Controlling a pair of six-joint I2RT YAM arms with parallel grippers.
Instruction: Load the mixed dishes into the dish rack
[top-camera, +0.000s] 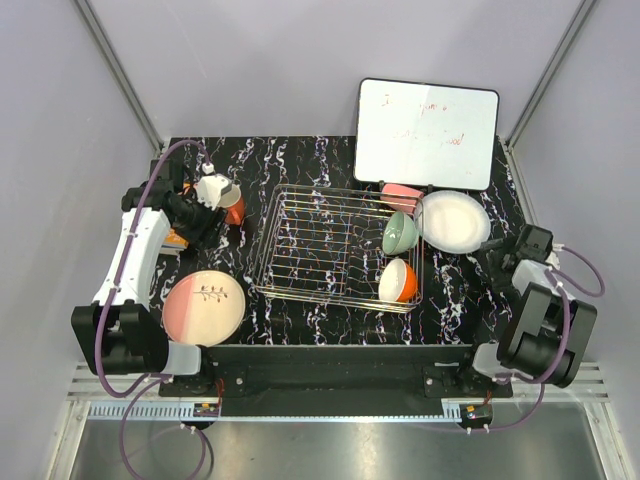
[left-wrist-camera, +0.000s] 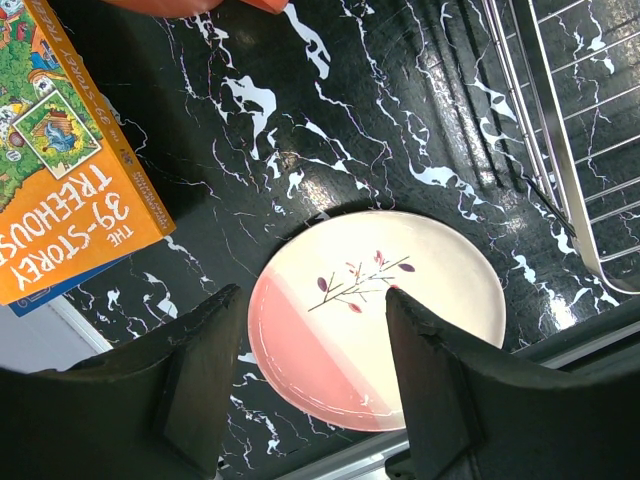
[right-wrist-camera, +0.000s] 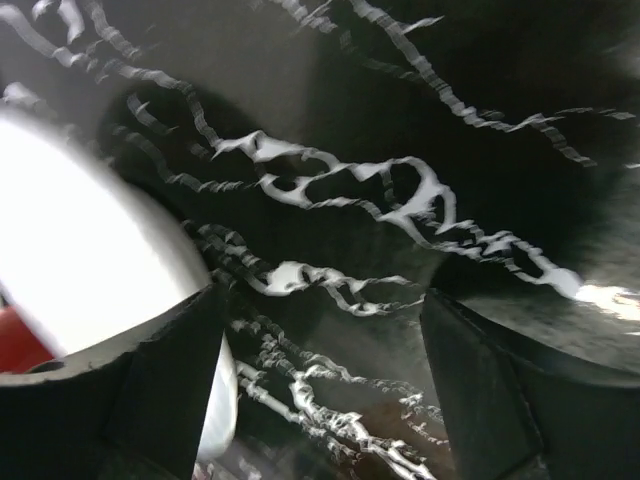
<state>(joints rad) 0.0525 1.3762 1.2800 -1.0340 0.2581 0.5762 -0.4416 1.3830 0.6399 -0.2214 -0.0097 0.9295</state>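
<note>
Two racked at 3 o'clock end of dish rack: pale green bowl, orange bowl. Left gripper parted, nothing held. Right gripper spread wide, nothing held.

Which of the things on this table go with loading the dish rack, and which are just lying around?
Part of the job: dish rack, pale green bowl, orange bowl, white plate, twig-motif plate, pink cup, orange-red mug.

Just lying about: book, whiteboard.
</note>
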